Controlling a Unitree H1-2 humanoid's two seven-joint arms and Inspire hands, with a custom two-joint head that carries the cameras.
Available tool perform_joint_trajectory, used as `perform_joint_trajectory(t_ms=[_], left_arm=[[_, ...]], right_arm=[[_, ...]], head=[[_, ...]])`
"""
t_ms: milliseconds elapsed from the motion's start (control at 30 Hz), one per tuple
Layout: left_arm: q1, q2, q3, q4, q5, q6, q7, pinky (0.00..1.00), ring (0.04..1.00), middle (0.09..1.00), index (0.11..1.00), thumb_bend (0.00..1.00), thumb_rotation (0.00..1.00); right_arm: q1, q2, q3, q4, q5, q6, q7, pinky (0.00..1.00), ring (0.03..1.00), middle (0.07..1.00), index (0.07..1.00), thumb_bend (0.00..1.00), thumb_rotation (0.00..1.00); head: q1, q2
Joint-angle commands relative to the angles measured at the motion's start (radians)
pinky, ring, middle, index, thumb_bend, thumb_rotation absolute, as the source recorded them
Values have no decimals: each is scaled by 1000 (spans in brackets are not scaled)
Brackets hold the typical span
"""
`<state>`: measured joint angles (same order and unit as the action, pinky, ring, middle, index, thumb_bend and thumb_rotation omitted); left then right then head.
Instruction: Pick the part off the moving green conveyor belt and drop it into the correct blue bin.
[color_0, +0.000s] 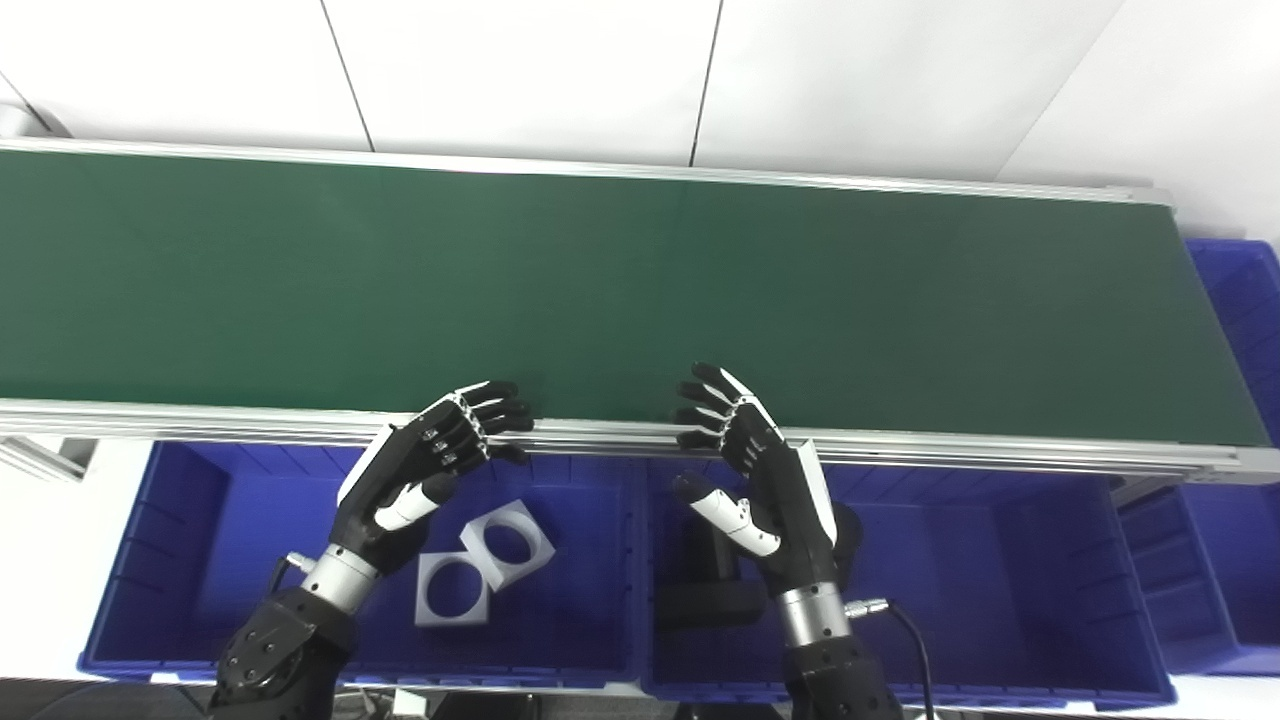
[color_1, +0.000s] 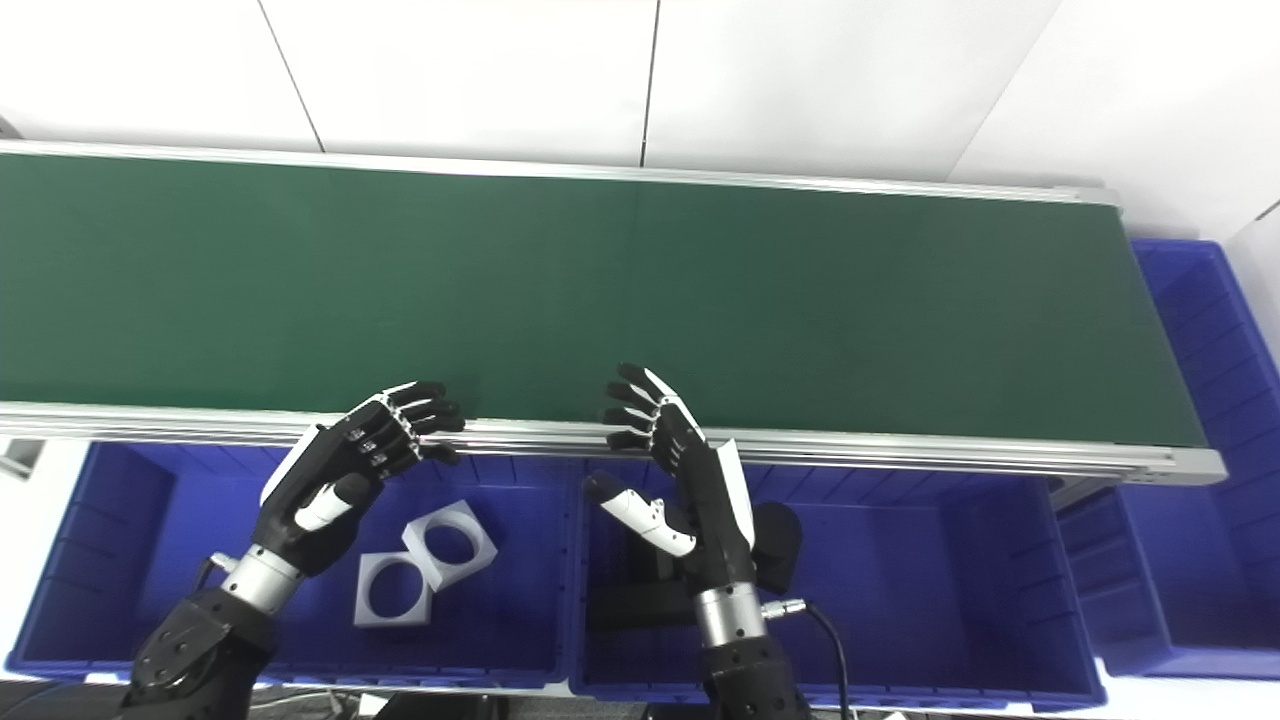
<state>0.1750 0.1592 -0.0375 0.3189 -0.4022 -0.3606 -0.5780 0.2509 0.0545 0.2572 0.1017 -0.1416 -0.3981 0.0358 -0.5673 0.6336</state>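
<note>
Both hands were spread and held nothing: the left hand (color_0: 425, 470) and the right hand (color_0: 755, 470) hovered at the near rail of the green belt (color_0: 600, 290), which carried no part. Below that rail, two white square rings (color_0: 485, 565) lay in the left blue bin (color_0: 150, 560), and dark parts (color_0: 710, 590) lay in the middle blue bin (color_0: 1000, 560).

it looked like a robotics lab or factory test cell: a long green conveyor belt (color_0: 620, 290) in aluminium rails ran left to right before plain white wall panels (color_0: 520, 70), with blue plastic sorting bins (color_0: 590, 640) lined up along its near side.
</note>
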Motion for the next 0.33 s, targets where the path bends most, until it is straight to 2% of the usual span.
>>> perform_joint_trajectory(t_ms=[0,33,133,267,300], left_arm=[[-24,8,15,-5,-16,-5,-4,763,753,751,777,1000,531],[-26,10,20,3,-23,-2,-9,764,754,751,777,1000,528],[-44,18,37,59,-42,-21,-45,784,777,783,803,1000,521],[-58,23,51,110,-42,-64,-75,820,804,807,837,1000,533],[-55,22,52,106,-38,-64,-74,823,804,804,838,1000,534]], right_arm=[[-20,24,11,-5,1,-53,-4,648,734,801,861,716,597],[-25,30,13,6,-5,-53,-9,649,735,802,862,717,597],[-42,44,19,44,-26,-61,-25,651,735,803,859,719,580],[-54,48,27,70,-53,-69,-45,650,743,810,863,721,581],[-53,47,28,68,-54,-69,-46,650,745,812,864,723,584]], head=[[-21,-8],[-64,-24],[-101,-37],[-81,-29],[-43,-12]])
